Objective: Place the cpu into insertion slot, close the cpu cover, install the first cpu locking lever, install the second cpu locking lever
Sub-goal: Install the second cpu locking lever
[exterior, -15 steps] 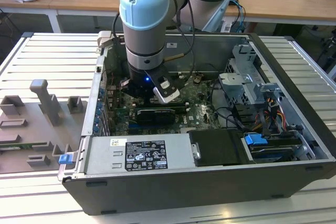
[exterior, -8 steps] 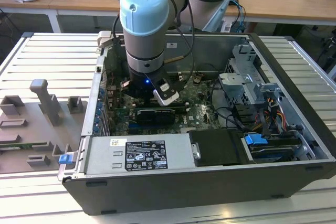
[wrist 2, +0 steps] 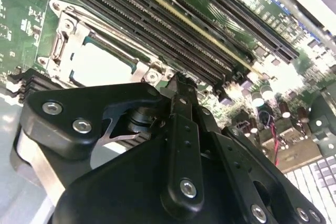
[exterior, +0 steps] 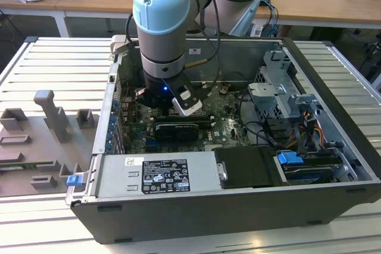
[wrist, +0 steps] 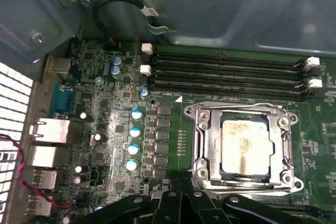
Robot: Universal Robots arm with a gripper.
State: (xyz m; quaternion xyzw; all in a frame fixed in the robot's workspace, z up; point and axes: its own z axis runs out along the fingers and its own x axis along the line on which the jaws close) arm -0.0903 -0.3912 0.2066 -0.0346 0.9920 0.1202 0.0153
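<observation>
The small flat square silvery cpu sits in its dark square insertion slot, with the thin silvery metal cpu cover down around it.

It looks light, stiff, slippery and easy to hurt; hold only its edges. The black gripper hangs at the socket's seven o'clock. Its fingers look pressed together, holding nothing.

Your exterior view looks down from in front and above at the whole open case, arm reaching in. Both wrist views sit close over the board, past the black gripper linkage, and share the socket and memory slots.
</observation>
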